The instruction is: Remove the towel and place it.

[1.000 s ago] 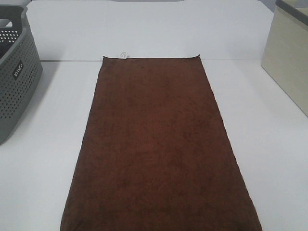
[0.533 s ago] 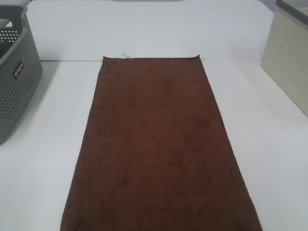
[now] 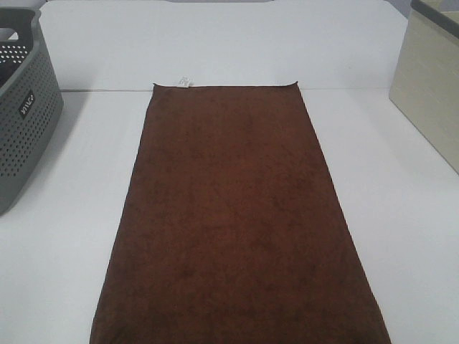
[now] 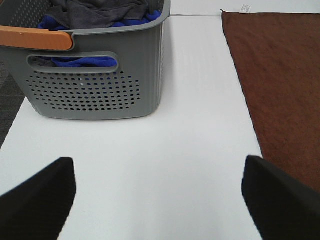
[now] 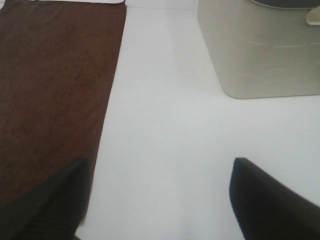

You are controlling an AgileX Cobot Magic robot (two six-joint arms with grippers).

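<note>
The dark brown towel [image 3: 237, 215] lies spread flat down the middle of the white table, its small white label [image 3: 183, 82] at the far left corner. It also shows in the left wrist view [image 4: 280, 85] and in the right wrist view [image 5: 50, 95]. My left gripper [image 4: 160, 200] is open and empty above bare table, between the grey basket and the towel's left edge. My right gripper [image 5: 160, 200] is open and empty above bare table beside the towel's right edge. Neither gripper shows in the high view.
A grey perforated basket [image 3: 25, 122] stands at the left edge; the left wrist view shows it [image 4: 95, 85] holding grey and blue cloth, with an orange handle [image 4: 35, 37]. A beige bin [image 3: 430, 86] stands at the right, also in the right wrist view [image 5: 260, 50].
</note>
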